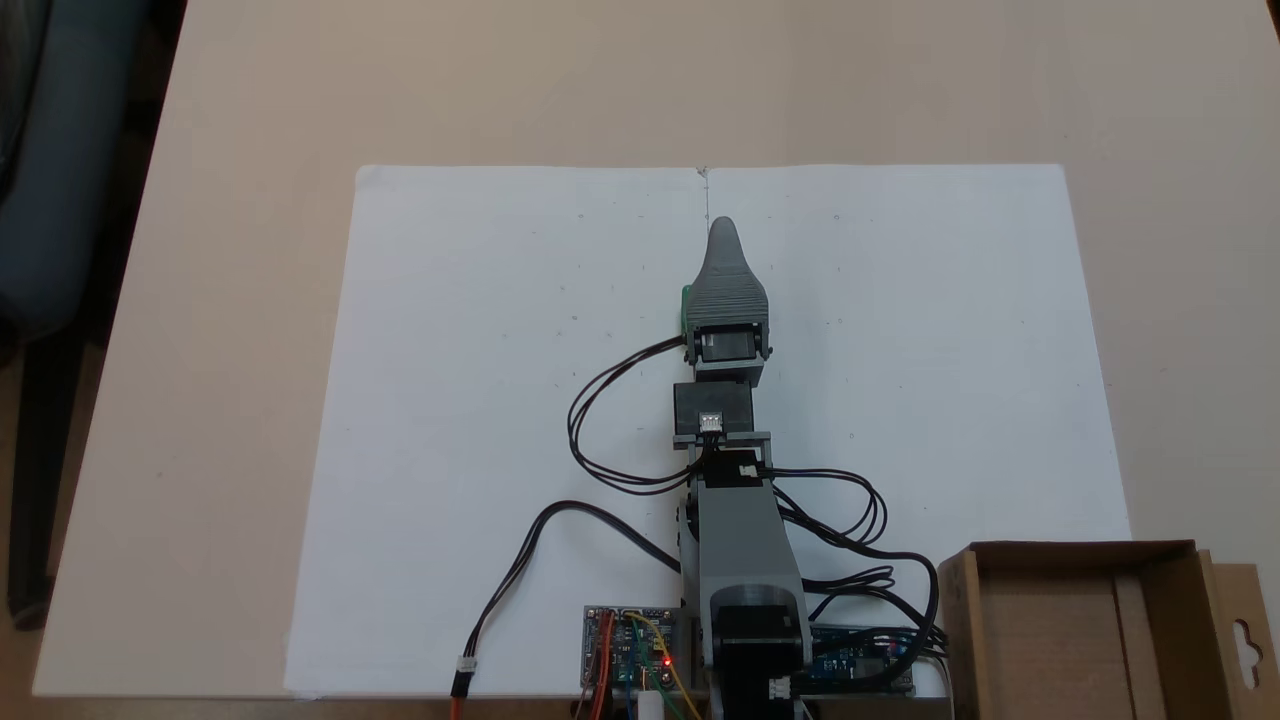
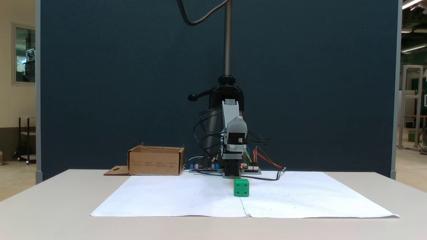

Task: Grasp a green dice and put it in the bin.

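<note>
The green dice (image 2: 241,187) sits on the white paper sheet, in front of the arm in a fixed view. From above, only a green sliver of the dice (image 1: 686,304) peeks out at the left side of the grey gripper (image 1: 722,232), which hangs over it and points away from the base. A single grey jaw shows from above, so the jaw gap stays hidden. The bin (image 1: 1165,590), a shallow brown cardboard box, stands at the bottom right beside the arm's base. Seen from the front, the bin (image 2: 155,163) is left of the arm.
A white paper sheet (image 1: 480,400) covers the middle of the beige table. Circuit boards (image 1: 630,650) and looping black cables (image 1: 600,420) lie around the arm's base. The bin's flap with a hang-hole (image 1: 1245,640) sticks out at its right. A dark partition (image 2: 100,83) stands behind the table.
</note>
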